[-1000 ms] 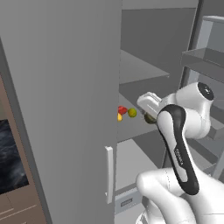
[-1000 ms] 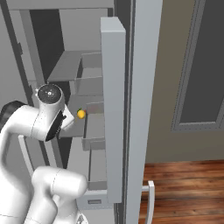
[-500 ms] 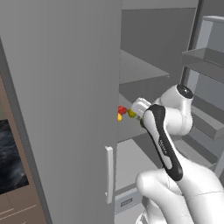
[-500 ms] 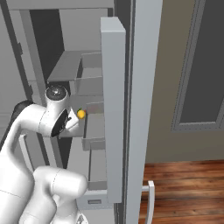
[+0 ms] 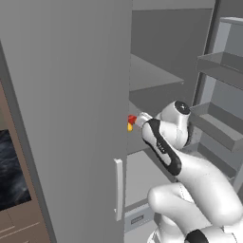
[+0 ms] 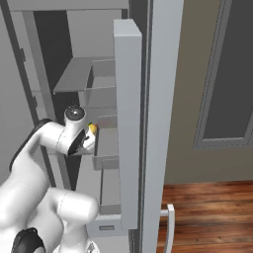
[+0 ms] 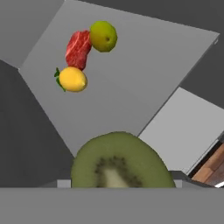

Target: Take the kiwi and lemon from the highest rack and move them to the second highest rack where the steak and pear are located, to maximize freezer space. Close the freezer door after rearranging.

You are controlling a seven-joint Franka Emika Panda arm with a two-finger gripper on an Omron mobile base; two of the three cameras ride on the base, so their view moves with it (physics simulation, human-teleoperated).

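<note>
My gripper is shut on the kiwi, whose green cut face fills the bottom of the hand view. Beyond it the second highest rack carries the lemon, the red steak and the greenish pear, close together. In the left base view the hand reaches in at that rack, right by the steak and lemon. The lemon also peeks out above the hand in the right base view. The highest rack lies above. The freezer door stands open.
The closed neighbouring door's edge and its pale handle stand just left of the arm. Door bins hang to the right of the cabinet. A drawer front sits below the shelves. A wooden floor lies to the right.
The hand has swung left and deeper into the cabinet, up to the steak and lemon, now covering the pear in the left base view. The grip on the kiwi is unchanged.
</note>
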